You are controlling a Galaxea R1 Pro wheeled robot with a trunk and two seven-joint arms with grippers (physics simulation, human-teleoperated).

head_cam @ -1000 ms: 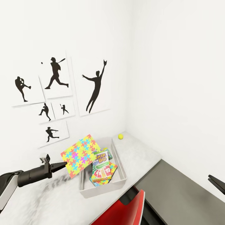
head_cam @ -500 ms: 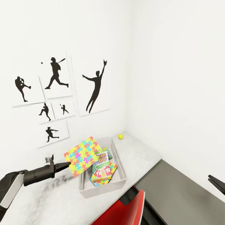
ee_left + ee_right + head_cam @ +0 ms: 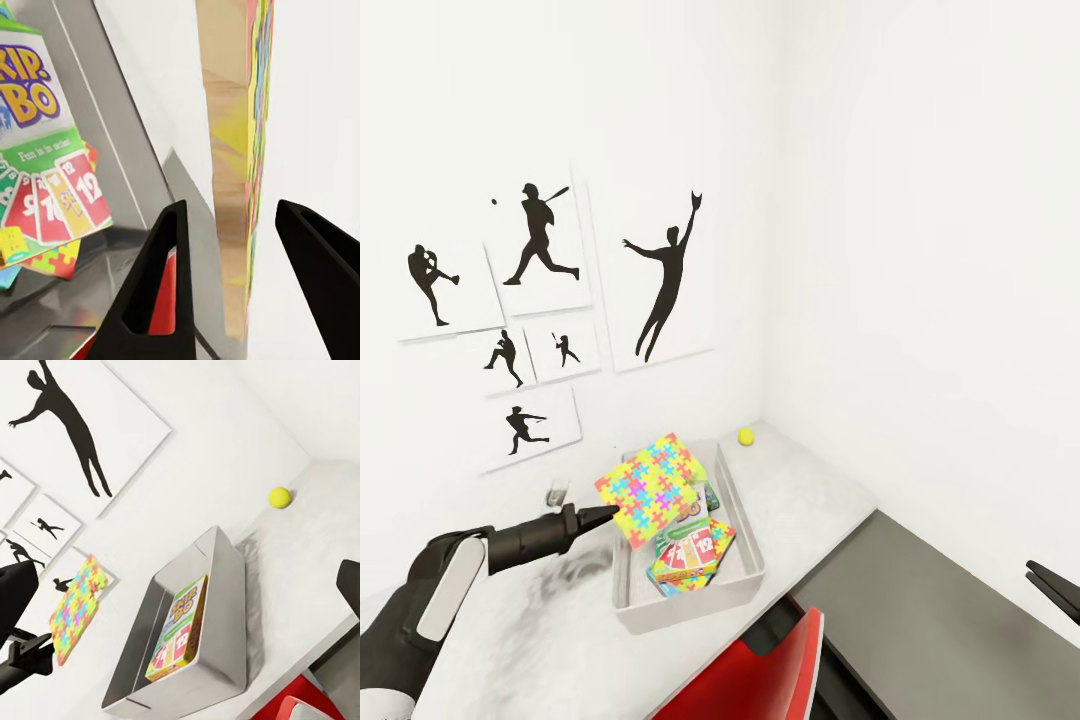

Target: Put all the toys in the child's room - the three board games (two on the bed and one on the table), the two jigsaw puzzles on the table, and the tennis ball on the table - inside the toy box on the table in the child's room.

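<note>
Left tool (image 3: 600, 516) clamped on jigsaw puzzle (image 3: 654, 488) above toy box (image 3: 745, 583); right tool state unclear; right wrist view reveals box's outer wall.

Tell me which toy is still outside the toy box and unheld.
The tennis ball, lying alone on the table beyond the box; the other loose one, a jigsaw puzzle, is in the left gripper.

Bright, even, sharp renders; white walls nearly blown out; soft shadows beside the toy box (image 3: 745, 585) on the counter (image 3: 830, 490).
</note>
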